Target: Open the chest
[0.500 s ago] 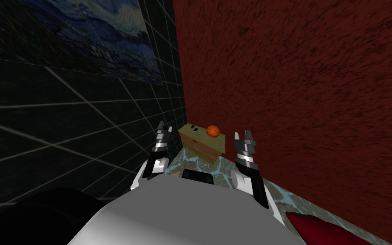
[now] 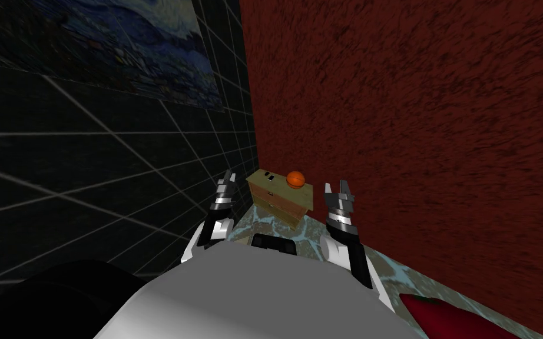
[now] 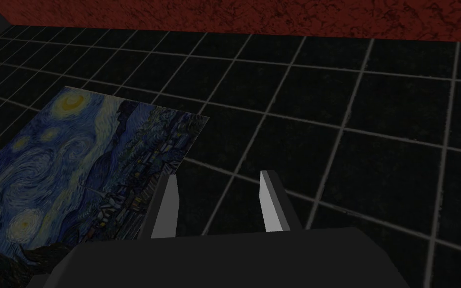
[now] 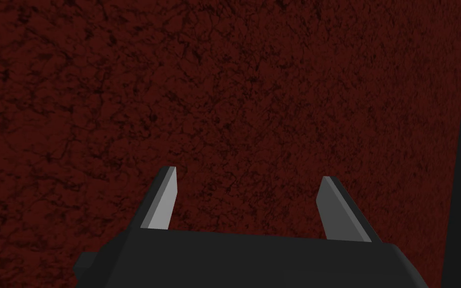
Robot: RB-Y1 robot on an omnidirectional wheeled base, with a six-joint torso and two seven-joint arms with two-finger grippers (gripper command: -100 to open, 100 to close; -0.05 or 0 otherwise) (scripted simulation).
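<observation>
A small tan chest (image 2: 281,199) with drawer fronts stands on the floor in the corner ahead, shut. An orange ball (image 2: 295,179) and a small dark object (image 2: 270,176) rest on its top. My left gripper (image 2: 228,175) is raised just left of the chest, short of it; its fingers (image 3: 170,200) stand partly apart with nothing between them. My right gripper (image 2: 338,187) is held up to the right of the chest, close to the red wall, with its fingers (image 4: 163,200) wide open and empty.
A dark tiled wall (image 2: 88,176) with a blue painting (image 2: 129,53) closes the left side. A rough red wall (image 2: 411,118) closes the right. The floor (image 2: 317,235) is pale and patterned. A red object (image 2: 441,321) lies at the lower right.
My head view has shifted slightly, and the left gripper's fingers have drawn closer together. The chest and the right arm stand as before.
</observation>
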